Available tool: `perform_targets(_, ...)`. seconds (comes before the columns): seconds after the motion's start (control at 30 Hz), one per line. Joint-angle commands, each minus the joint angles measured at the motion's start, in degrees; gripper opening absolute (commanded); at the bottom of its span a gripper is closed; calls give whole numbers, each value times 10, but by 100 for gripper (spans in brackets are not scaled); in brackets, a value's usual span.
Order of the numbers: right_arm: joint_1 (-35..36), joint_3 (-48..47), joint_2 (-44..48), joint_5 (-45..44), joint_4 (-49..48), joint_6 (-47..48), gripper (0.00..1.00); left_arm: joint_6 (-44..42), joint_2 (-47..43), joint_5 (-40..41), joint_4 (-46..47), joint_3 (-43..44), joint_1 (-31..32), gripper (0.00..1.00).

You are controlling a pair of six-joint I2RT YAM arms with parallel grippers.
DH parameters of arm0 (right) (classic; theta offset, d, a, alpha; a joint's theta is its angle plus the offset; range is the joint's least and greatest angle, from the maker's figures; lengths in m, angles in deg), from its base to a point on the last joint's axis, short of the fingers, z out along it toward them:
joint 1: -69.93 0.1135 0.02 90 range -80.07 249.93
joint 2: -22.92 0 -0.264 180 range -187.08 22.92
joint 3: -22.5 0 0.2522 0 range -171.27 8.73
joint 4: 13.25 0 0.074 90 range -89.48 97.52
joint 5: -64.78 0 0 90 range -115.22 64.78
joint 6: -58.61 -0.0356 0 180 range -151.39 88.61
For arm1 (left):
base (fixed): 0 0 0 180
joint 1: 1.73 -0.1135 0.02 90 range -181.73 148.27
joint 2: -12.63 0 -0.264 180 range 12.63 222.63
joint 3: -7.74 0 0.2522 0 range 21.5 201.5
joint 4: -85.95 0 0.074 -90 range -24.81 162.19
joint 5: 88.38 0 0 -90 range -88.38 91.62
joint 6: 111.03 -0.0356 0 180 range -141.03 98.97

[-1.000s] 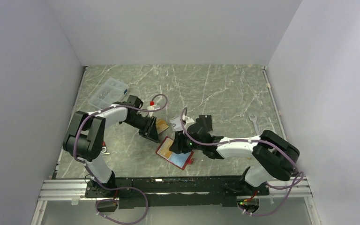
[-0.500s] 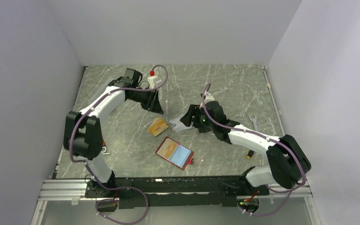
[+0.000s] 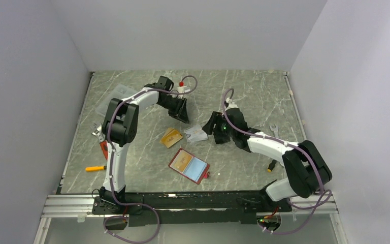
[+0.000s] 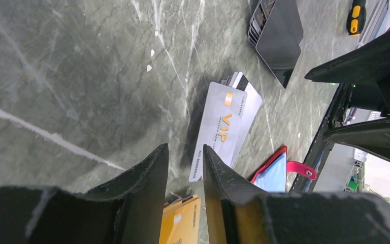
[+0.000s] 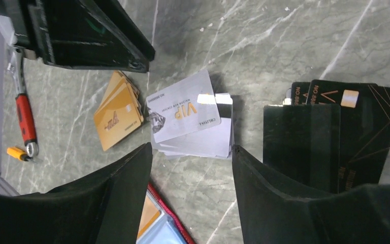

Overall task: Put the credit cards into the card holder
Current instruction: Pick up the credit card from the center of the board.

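Observation:
A fanned pile of silver-white credit cards lies mid-table, its top card marked VIP. A gold-orange pile sits just left of it. The dark-red card holder lies open nearer the arm bases, with a gold card in its left pocket. My right gripper hovers open beside the silver pile, its fingertips empty. My left gripper hangs beyond the cards; a narrow empty gap separates its jaws. Both piles and the holder's edge show below it.
Black cards lie right of the silver pile, under my right wrist. A clear box stands at the back left. A wrench and a screwdriver lie on the right; a red tool and a yellow screwdriver lie on the left.
My right gripper left the card holder, moved up to the silver pile and opened wider. My left gripper lifted off the gold pile toward the back and swung right.

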Motion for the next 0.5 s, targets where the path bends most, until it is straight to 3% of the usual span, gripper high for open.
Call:
perform_targets(0.0,-7,0,-15,36,-73,-15,57,6,19,-15,-11,42,5,37)
perform_targets(0.07,-7,-6,-37,46,-94,-24,50,7,28,-19,-19,50,5,38)
perform_targets(0.1,-7,-9,-48,49,-104,-27,46,8,30,-22,-17,51,5,50)
perform_targets(0.13,-8,-15,-61,50,-110,-29,41,8,31,-24,-15,51,5,89)
perform_targets(0.17,-7,-21,-71,51,-112,-30,36,8,33,-26,-15,52,5,98)
perform_targets(0.27,-7,-37,-106,55,-115,-29,26,-1,38,-30,-20,57,6,99)
perform_targets(0.47,-8,-42,-133,63,-135,-36,18,-15,54,-38,-31,68,9,97)
